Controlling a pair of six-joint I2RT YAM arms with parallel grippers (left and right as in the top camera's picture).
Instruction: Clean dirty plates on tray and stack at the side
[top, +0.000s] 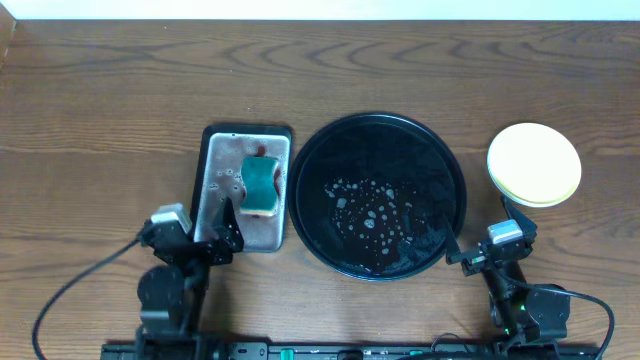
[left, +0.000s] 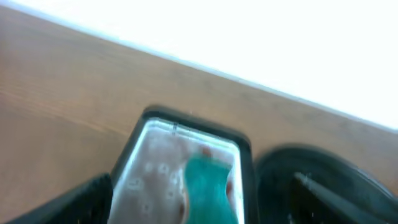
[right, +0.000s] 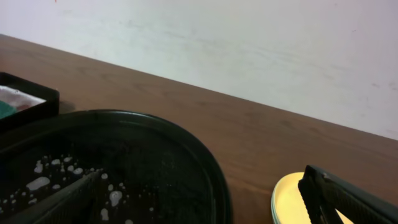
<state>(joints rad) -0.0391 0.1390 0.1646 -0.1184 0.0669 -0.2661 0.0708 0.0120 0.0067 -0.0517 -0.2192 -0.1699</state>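
a: ok, right claw (right: 200, 186) state?
b: spread wide, nothing between the tips. one finger (right: 59, 199) hangs over the black round tray (right: 155, 155), the other sits just beside the plates (right: 287, 198).
a: plates where exactly?
b: stacked on the wooden table (top: 100, 100), right of the tray, off it, not touching its rim. pale yellow plate on top, a greenish rim shows under it. overhead puts the stack just ahead of the right claw, a bit outward. can't tell the count.
a: tray?
b: mid table, white foam specks (top: 370, 215) on its floor.
a: left claw (left: 202, 183)?
b: wrist view is blurred, but the fingers stand well apart, nothing held. it's at the near end of the grey metal tray (top: 215, 190). a teal sponge (top: 260, 185) lies in that tray right ahead of it, with reddish smears around the sponge.
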